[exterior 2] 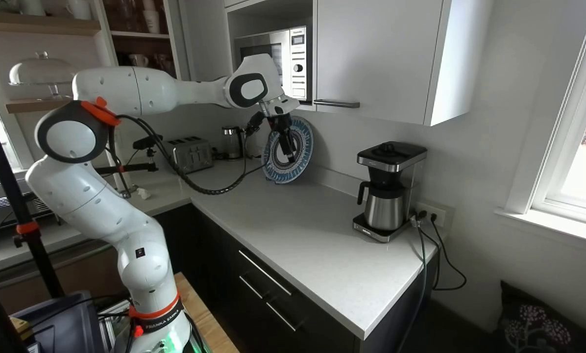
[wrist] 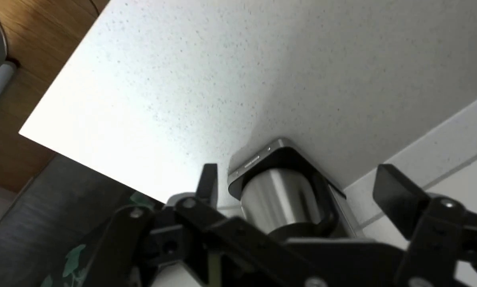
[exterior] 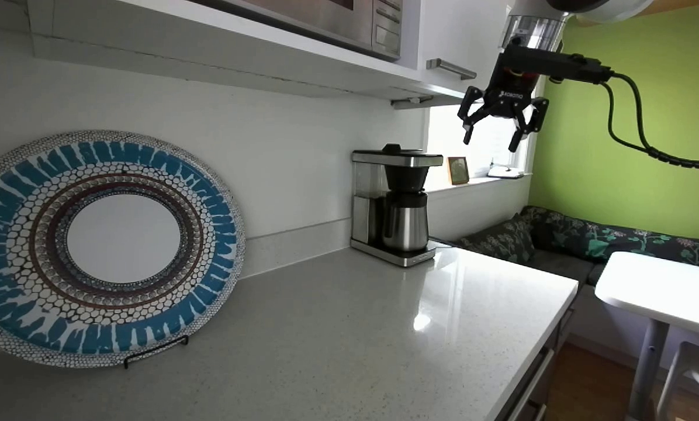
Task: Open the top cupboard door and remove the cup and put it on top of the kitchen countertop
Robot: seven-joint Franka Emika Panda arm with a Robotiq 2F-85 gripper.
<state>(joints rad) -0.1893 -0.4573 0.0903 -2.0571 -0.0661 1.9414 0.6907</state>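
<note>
One Robotiq gripper (exterior: 491, 139), jaws spread wide, hangs midair; top cupboard door (exterior 2: 378, 54) closed; kitchen countertop (exterior 2: 293, 211) open between drip coffee maker (exterior 2: 387, 180) and front edge (exterior 2: 279, 269).

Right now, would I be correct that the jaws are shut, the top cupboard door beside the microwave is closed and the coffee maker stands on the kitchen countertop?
The wrist view shows the gripper with its jaws apart, not shut. The rest is right: the top cupboard door is closed and the coffee maker stands on the kitchen countertop.
</note>
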